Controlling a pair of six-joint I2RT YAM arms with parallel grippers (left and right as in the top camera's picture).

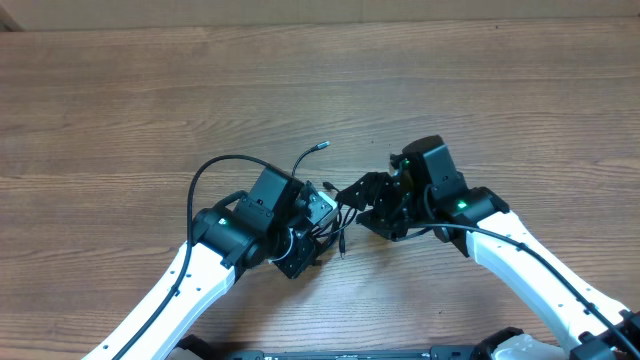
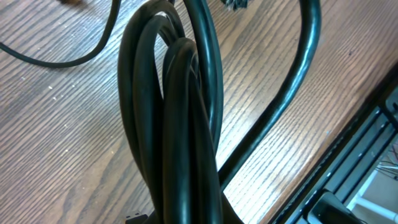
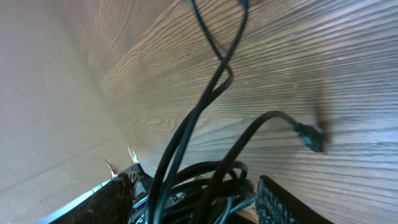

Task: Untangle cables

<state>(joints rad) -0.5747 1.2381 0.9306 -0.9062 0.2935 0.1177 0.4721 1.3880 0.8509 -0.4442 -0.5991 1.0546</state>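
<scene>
Warm mid-brown with darker, fine streaked grain across the flat wooden tabletop (image 1: 120, 100); paler and washed-out, with a cool sheen, on the same grain in the right wrist view. Glossy black along the thin black flexible cords (image 2: 174, 124), with soft pale highlights down each loop. Dull silver-grey on the small plug tip (image 1: 322, 146) of one cord. White on the long smooth links of the robot arms (image 1: 180, 290), black at their joints. Matt black on the right gripper (image 1: 348, 196), dark ribbed texture on its fingers (image 3: 283, 202). Bright green on two small indicator lights (image 1: 462, 207). Pale beige along the plain strip (image 1: 300, 10) beyond the table's far edge.
</scene>
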